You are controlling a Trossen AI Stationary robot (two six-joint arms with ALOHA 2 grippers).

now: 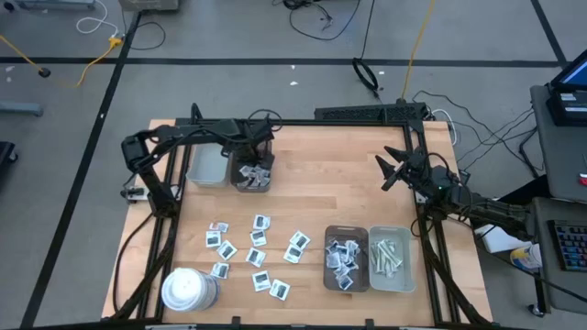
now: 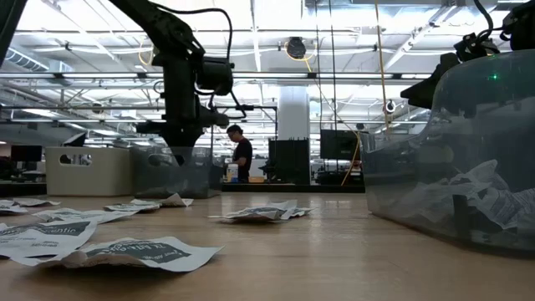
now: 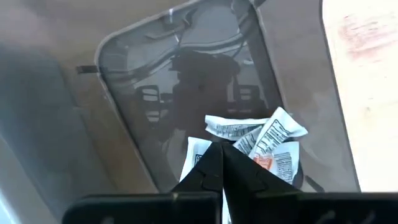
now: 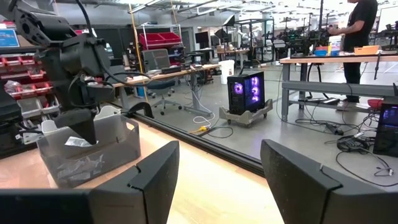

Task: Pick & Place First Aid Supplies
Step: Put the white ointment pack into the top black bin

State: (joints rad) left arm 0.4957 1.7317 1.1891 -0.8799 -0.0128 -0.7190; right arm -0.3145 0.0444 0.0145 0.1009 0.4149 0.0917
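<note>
My left gripper (image 1: 252,154) (image 3: 219,150) points down into a dark tray (image 1: 235,180) (image 3: 124,74) at the table's far left, shut on a white packet (image 3: 194,160) (image 4: 78,142). Other printed packets (image 3: 267,140) lie in that tray's bottom. Several more first aid supplies, white packets (image 1: 257,247) (image 2: 259,213), lie flat on the wood nearer the front. My right gripper (image 1: 390,171) (image 4: 219,149) waits open and level at the right edge, touching nothing. My left gripper pinches the white packet between its two fingers, coming from above and pointing down. The fingers hide the place of contact; only the packet's edge (image 3: 191,163) shows beside them. The packet hangs just under the fingertips, inside the tray's walls and above the packets lying there.
A light grey tray (image 1: 206,168) stands beside the dark one. A white cylinder (image 1: 188,289) stands at the front left. At the front right, a brown tray (image 1: 328,268) holds packets and a grey tray (image 1: 409,275) holds pale strips. A person (image 2: 242,155) stands in the room behind.
</note>
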